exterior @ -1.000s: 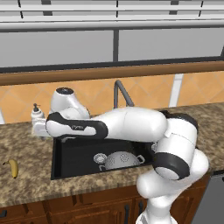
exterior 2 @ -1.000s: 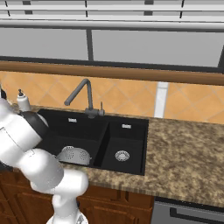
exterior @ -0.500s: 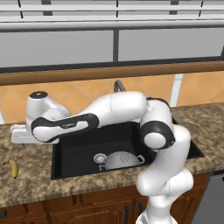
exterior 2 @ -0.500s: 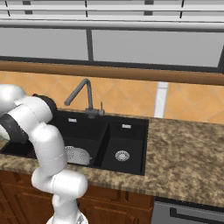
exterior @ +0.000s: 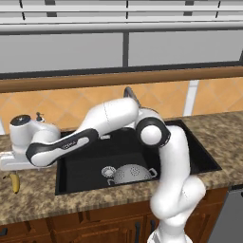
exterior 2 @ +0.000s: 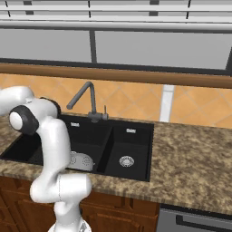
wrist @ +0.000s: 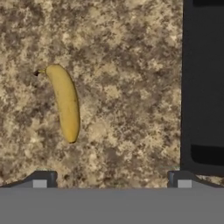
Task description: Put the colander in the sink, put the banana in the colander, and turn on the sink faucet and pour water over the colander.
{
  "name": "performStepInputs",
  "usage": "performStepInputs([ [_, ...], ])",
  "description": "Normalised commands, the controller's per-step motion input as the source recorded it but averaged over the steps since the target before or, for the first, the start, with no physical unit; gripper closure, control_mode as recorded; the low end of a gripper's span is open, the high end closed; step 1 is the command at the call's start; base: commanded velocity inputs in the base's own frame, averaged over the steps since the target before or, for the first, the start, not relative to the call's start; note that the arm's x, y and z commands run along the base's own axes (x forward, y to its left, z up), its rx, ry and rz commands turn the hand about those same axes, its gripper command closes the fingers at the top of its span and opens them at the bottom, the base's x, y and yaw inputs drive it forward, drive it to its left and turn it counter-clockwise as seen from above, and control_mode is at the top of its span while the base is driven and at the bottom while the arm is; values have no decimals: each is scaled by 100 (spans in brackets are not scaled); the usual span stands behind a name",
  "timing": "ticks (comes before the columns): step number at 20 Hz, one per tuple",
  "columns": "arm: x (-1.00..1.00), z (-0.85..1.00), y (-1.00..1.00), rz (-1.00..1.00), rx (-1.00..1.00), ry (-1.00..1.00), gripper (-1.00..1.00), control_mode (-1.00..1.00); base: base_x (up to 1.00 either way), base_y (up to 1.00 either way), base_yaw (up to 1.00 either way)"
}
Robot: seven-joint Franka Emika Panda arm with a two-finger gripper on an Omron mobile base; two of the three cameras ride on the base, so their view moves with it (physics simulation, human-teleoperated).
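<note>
Swung further left since the earlier frame: white arm, now over the speckled brown granite counter (exterior: 33,199).

Left base view: silver-grey perforated metal colander (exterior: 131,173) in black double-basin sink (exterior: 90,159), centre; small yellow banana (exterior: 14,182) at left edge.

Hand view: banana (wrist: 65,101) upper left, off-centre; gripper (wrist: 111,179) wide open, empty. Advice: centre over banana, jaws across its width, then descend.

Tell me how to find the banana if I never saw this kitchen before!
Start at the black sink set in the speckled brown counter. Go along the counter to the left of the sink, under the robot's open gripper. The banana lies flat there by itself: small, curved and bright yellow with a dark tip, unlike the silver colander in the basin.
</note>
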Motion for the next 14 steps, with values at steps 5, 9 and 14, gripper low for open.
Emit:
performStepInputs([
  [5, 17, 0, 34, 0, -6, 0, -100, -100, 0, 0, 0],
  [9, 23, -12, 6, -2, -9, 0, -100, -100, 0, 0, 0],
  [14, 32, -36, 0, -1, -8, 0, -100, -100, 0, 0, 0],
])
